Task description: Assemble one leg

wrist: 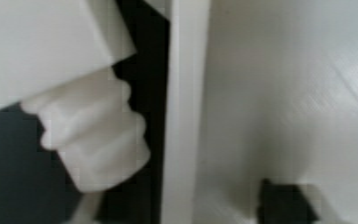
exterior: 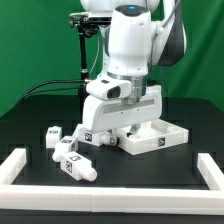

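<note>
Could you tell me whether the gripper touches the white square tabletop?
Cannot tell: in the exterior view the gripper has a finger inside the rim of the white tabletop, but whether it makes contact can't be made out; the wrist view is blurred.

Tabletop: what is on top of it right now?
In the exterior view, the tabletop's right part looks bare. The arm hangs over its left part and hides what lies beneath, so nothing there can be checked.

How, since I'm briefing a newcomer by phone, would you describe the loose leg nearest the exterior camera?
Find the large white tabletop beneath the arm; a cluster of short white tagged pegs lies on the exterior view's left of it. The leg is the peg lowest in that picture, nearer the white corner rail than any other.
</note>
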Controlling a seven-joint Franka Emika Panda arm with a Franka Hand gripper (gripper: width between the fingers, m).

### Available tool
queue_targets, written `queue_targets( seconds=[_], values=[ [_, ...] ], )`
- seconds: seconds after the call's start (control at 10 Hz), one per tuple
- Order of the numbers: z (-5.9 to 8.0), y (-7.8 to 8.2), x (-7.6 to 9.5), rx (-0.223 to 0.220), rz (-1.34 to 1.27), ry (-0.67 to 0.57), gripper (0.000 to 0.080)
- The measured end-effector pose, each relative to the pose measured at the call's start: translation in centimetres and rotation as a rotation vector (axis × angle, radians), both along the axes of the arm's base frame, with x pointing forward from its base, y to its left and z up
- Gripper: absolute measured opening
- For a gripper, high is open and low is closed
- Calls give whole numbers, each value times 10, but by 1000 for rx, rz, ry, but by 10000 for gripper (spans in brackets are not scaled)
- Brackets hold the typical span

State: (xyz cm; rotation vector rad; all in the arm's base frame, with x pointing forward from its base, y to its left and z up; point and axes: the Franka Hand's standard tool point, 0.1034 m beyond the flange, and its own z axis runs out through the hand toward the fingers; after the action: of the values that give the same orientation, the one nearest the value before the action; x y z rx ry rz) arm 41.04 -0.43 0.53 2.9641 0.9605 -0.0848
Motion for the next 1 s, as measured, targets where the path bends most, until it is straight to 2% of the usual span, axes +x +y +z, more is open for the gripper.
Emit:
queue_targets(
  seconds=[0.1,0.2,0.4,0.6,0.8,0.9,1.0],
  values=[
    [0,0,0,0,0,0,132],
    [0,0,0,0,0,-1,55],
    [1,1,0,0,-8,-1,55],
    [4,9,-9,-2,-134,34,55],
    [31,15,-8,1,-298,136,55],
    [51,8,8,7,-356,204,55],
    [64,-3,35,13,-372,200,55]
  ],
)
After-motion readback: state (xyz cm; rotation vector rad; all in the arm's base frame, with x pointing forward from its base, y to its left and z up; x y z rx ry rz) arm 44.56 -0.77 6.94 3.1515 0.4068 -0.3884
